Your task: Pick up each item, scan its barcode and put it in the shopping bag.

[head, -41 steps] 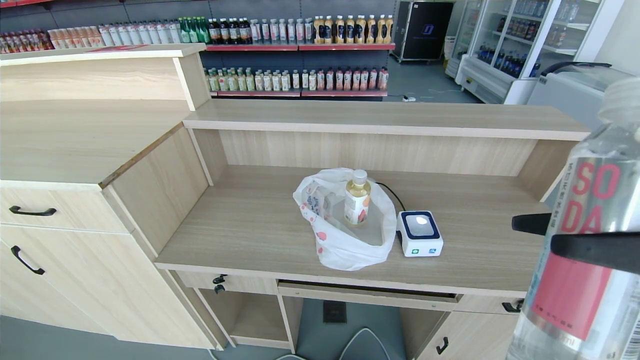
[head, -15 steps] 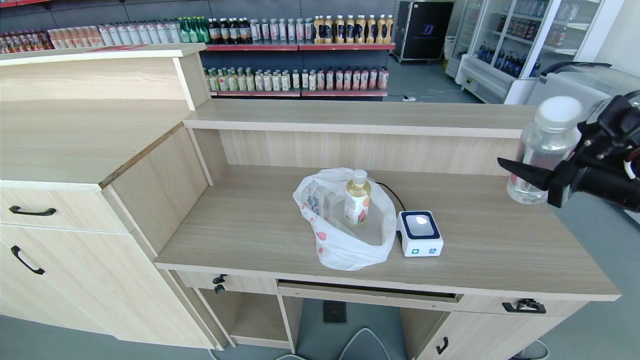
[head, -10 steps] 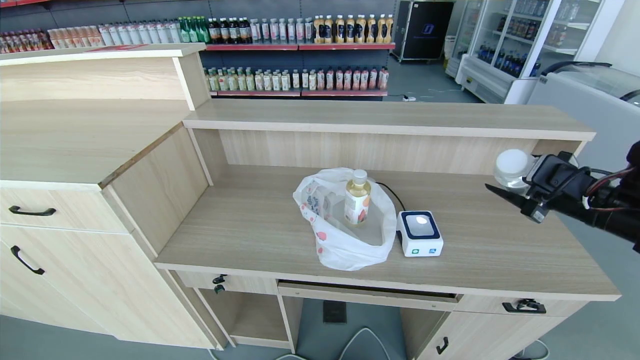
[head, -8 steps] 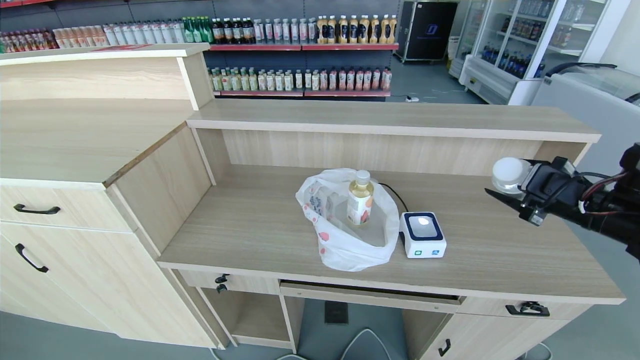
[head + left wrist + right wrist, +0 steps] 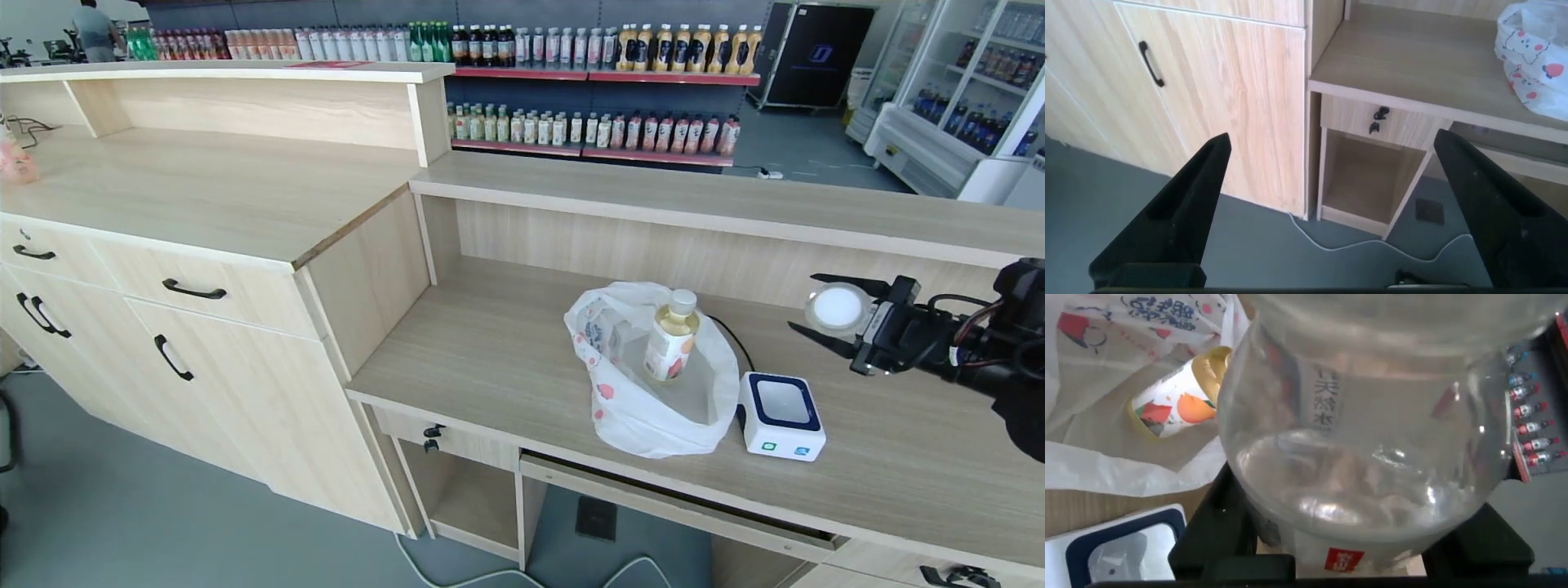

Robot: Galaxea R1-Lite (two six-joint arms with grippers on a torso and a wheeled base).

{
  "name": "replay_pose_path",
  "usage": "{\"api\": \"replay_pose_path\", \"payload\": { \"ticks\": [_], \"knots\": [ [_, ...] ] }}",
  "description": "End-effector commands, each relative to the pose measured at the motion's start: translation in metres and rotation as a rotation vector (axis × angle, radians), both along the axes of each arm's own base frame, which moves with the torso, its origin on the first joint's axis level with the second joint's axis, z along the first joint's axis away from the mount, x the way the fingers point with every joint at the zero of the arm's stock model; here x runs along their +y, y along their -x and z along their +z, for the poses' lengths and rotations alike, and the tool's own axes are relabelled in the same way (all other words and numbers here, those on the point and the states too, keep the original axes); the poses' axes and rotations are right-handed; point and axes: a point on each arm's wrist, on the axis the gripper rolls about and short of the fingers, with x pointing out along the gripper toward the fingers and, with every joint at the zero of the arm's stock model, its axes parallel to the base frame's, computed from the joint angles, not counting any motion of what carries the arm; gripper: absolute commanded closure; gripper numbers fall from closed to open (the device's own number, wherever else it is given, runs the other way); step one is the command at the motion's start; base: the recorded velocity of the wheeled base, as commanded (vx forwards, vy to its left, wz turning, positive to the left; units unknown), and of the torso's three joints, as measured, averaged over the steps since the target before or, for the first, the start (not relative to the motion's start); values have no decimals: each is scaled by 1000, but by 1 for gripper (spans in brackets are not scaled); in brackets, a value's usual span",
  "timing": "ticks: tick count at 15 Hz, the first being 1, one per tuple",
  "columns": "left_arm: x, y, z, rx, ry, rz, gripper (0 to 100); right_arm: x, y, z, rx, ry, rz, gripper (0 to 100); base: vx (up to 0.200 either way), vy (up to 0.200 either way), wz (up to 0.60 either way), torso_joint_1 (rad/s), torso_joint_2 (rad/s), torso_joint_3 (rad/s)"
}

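My right gripper (image 5: 827, 313) is shut on a clear soda bottle (image 5: 837, 308), held on its side above the counter, to the right of and beyond the scanner, its white cap facing the head camera. In the right wrist view the soda bottle (image 5: 1364, 457) sits between the fingers of the right gripper (image 5: 1351, 555). A white shopping bag (image 5: 645, 412) lies open on the counter with a yellow tea bottle (image 5: 671, 335) standing in it. The white barcode scanner (image 5: 780, 415) sits just right of the bag. My left gripper (image 5: 1333, 139) is open and holds nothing, above counter height in front of the counter's left part.
The wooden counter (image 5: 506, 343) has a raised back ledge and a taller cabinet block (image 5: 204, 196) on its left. Drawers and an open cubby (image 5: 1372, 180) lie under the counter. Shelves of bottles and fridges stand far behind.
The head camera has turned left. My right arm carried the soda bottle from close to the camera down over the counter's right side and tipped it onto its side.
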Motion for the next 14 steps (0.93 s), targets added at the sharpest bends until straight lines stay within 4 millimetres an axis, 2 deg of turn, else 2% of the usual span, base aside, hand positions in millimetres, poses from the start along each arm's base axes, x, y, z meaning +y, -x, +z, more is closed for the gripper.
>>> {"api": "replay_pose_path", "payload": {
  "ticks": [1, 4, 7, 14],
  "knots": [
    [0, 0, 0, -1, 0, 1, 0, -17, -11, -24, 9, -5, 4, 100, 0, 0, 0, 0, 0, 0],
    [0, 0, 0, -1, 0, 1, 0, -27, -19, -40, -66, 12, 84, 100, 0, 0, 0, 0, 0, 0],
    [0, 0, 0, -1, 0, 1, 0, -32, -25, -56, -123, 26, 92, 100, 0, 0, 0, 0, 0, 0],
    [0, 0, 0, -1, 0, 1, 0, -36, -30, -85, -72, 0, 116, 100, 0, 0, 0, 0, 0, 0]
  ]
}}
